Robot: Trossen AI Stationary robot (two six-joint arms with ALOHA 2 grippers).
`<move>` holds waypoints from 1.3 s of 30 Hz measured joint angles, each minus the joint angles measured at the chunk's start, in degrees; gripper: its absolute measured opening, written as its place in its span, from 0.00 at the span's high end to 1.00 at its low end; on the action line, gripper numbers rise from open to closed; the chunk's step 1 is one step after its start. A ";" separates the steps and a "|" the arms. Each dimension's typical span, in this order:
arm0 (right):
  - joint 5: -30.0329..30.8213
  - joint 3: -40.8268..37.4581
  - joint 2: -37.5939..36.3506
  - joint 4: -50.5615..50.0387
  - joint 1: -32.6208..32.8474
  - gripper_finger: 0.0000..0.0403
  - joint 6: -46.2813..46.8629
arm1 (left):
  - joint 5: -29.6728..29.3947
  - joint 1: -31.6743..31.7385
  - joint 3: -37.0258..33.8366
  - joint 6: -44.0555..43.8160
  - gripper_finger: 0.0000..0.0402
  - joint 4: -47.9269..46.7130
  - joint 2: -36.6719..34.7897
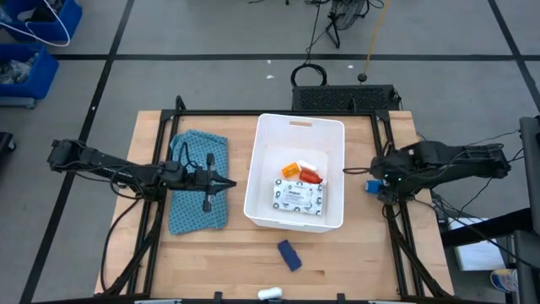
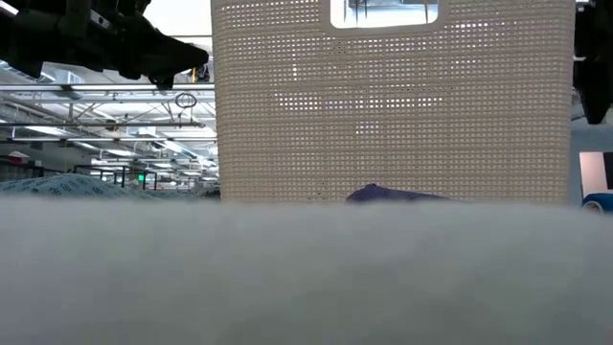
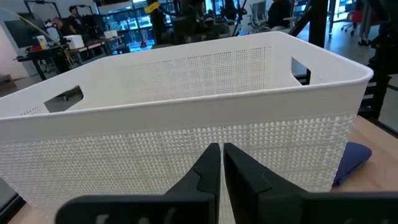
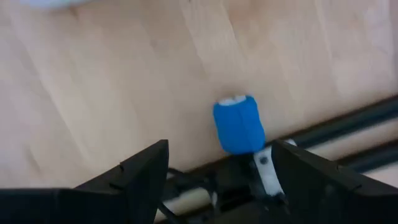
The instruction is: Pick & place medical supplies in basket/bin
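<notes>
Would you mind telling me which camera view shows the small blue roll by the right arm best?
The right wrist view: the blue roll sits centered on bare wood. The high view shows only a speck beside the arm; the low view catches an edge; the left wrist view misses it.

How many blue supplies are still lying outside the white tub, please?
2: a dark blue piece on the table in front of the tub, and a blue roll beneath the open right gripper. Others may be hidden.

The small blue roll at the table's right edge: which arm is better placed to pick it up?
The right. Its gripper hovers over the small blue roll, fingers open. The left gripper, fingers shut, is left of the large white plastic tub, above the teal cloth.
</notes>
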 joint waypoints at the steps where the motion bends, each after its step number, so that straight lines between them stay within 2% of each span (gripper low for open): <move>1: 0.01 0.10 -0.76 0.18 0.00 0.32 0.58 | 0.01 0.00 0.00 0.00 0.94 0.04 0.00; 10: 0.32 0.11 -3.65 8.49 0.00 0.32 14.12 | -0.01 0.00 0.00 -0.09 0.94 0.18 0.00; 13: 0.31 0.11 -3.56 7.97 0.00 0.32 19.41 | -0.01 0.00 0.00 -0.09 0.94 0.17 0.00; 19: -1.23 0.09 -3.67 5.55 0.00 0.32 23.27 | -0.01 0.00 0.00 0.11 0.94 -0.10 0.00; 23: -0.47 0.07 -3.63 5.85 0.00 0.32 22.53 | -0.04 0.00 0.00 0.88 0.94 -0.12 0.00; 29: 3.17 0.07 -4.28 10.75 0.00 0.33 14.70 | -0.04 0.00 0.00 0.48 0.94 -0.11 0.00; 34: 5.07 0.07 -7.38 15.03 0.00 0.46 9.69 | -0.06 0.00 0.00 -0.60 0.94 -0.10 0.00; 39: 4.81 0.07 -9.14 15.52 0.00 0.61 9.68 | -0.07 0.00 0.00 -0.79 0.94 -0.08 0.00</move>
